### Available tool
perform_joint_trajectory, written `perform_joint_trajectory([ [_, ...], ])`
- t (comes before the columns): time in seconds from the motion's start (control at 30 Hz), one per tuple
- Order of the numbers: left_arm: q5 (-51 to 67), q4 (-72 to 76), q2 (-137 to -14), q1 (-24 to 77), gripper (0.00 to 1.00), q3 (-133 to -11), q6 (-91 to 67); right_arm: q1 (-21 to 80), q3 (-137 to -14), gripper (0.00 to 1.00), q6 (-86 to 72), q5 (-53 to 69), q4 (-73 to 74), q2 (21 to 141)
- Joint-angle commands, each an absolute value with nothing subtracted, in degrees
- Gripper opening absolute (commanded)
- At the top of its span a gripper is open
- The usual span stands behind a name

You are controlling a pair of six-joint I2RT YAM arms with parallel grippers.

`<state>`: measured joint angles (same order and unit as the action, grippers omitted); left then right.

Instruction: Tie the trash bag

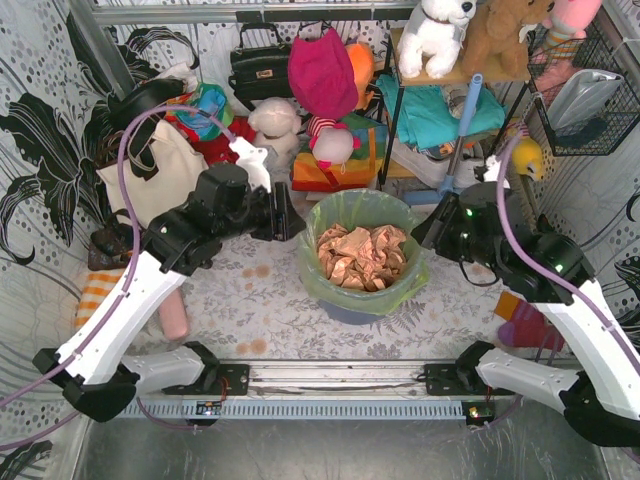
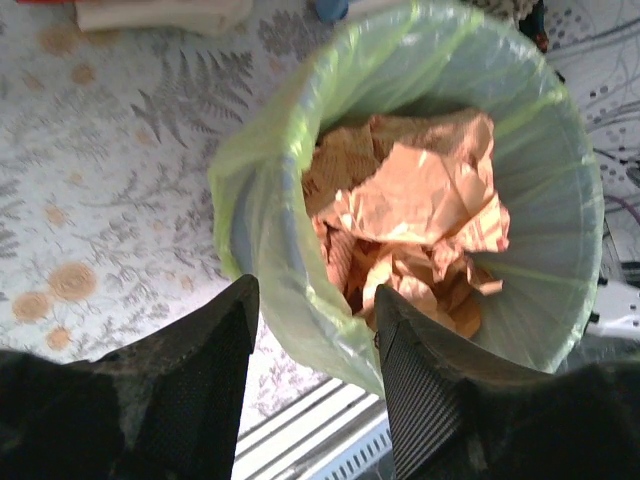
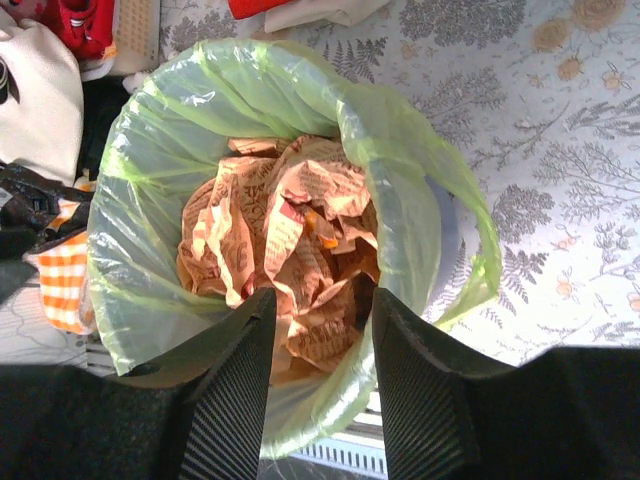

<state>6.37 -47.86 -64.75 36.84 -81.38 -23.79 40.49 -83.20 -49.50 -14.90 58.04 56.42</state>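
**A:** Where was the trash bag in the overhead view?

**B:** In the middle of the worktop, lining a round bin. Its mouth was wide open and untied, with crumpled paper inside. The left tool sat just beside the rim on one side and the right tool on the other. From above I could not tell how either tool stood.

**A:** Did the wrist cameras settle it?

**B:** Yes. The left wrist view showed the left tool with its fingers spread apart and nothing between them but the near edge of the trash bag. One finger was over the patterned worktop, the other over the paper. I could not tell whether they touched the plastic.

**A:** And the right?

**B:** The right tool was parted too and gripped nothing. It was above the near rim, with paper showing in the gap.

**A:** Anything only that camera caught?

**B:** A loose fold of the trash bag stood away from the bin on one side, which the overhead view did not make plain. A cream tote bag lay beyond the rim.
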Motion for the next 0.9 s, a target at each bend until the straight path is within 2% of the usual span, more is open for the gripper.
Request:
perform_joint_trajectory([
  [0.0, 6.61, -44.98, -68.47, 34.05, 0.59, -86.42, -18.24, 40.87, -86.43, 0.43, -53.21, -15.45, 66.79, 55.37],
  [0.3, 26.34, -45.59, -78.0, 26.84, 0.61, -91.83, -11.45, 40.87, -82.41, 0.43, -55.37, -11.14, 65.74, 55.69],
  [0.6, 29.81, -51.01, -84.34, 26.49, 0.55, -95.98, -6.53, 40.87, -73.95, 0.42, -55.06, -6.83, 59.02, 55.33],
  [0.7, 29.34, -52.64, -85.06, 26.48, 0.48, -96.41, -5.14, 40.87, -72.22, 0.4, -55.45, -6.62, 57.72, 55.14],
  [0.87, 29.3, -53.73, -85.54, 26.54, 0.43, -96.42, -4.4, 40.87, -71.39, 0.32, -55.2, -7.01, 56.78, 55.61],
])
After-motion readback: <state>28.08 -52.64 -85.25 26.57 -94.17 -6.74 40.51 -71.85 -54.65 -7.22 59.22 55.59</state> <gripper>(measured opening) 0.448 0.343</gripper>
